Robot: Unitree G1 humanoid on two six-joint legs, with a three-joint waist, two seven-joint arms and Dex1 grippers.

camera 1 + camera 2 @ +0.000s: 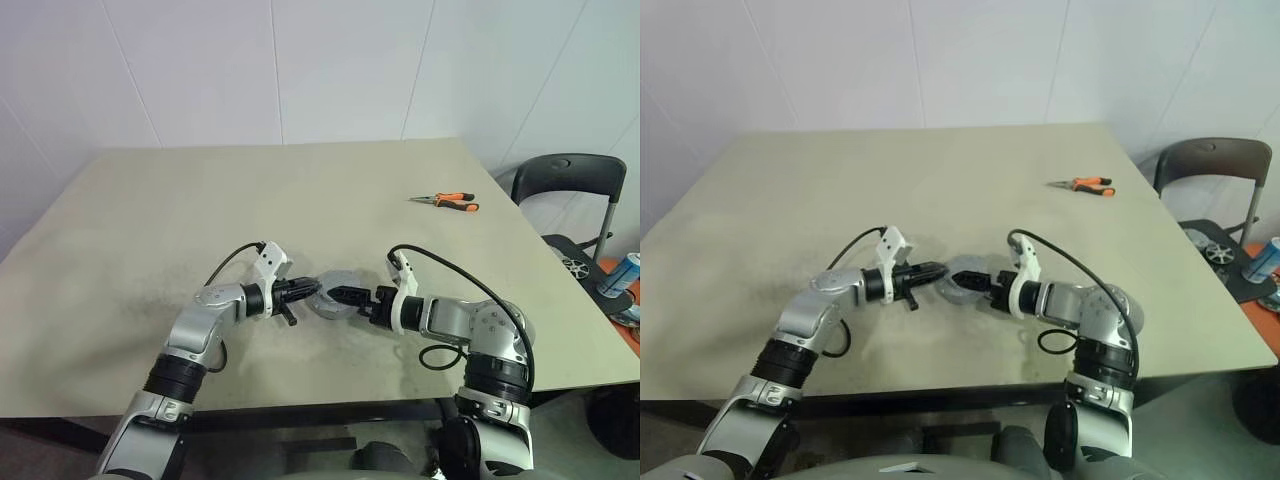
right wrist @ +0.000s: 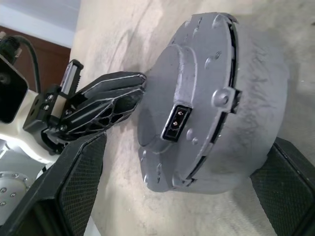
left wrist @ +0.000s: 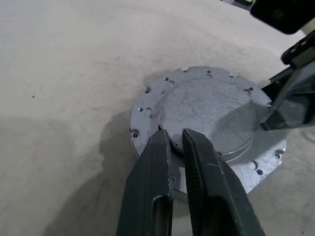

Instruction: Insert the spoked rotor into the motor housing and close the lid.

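The dull grey lid (image 3: 206, 113), with a notched rim and a raised round centre, sits on the motor housing (image 2: 256, 113) near the table's front middle; together they form one closed grey drum (image 1: 333, 297). The spoked rotor is hidden. My left gripper (image 3: 173, 135) is shut, and its tips touch the edge of the lid's raised centre. My right gripper (image 2: 189, 142) comes in from the other side and stands open wide. Its fingers (image 2: 74, 187) straddle the drum without pressing on it. One right finger (image 3: 295, 98) also shows beside the lid's rim.
Orange-handled pliers (image 1: 445, 202) lie at the table's far right. A dark chair (image 1: 570, 190) and a blue can (image 1: 622, 272) stand beyond the table's right edge. The table's front edge (image 1: 300, 405) runs just below both arms.
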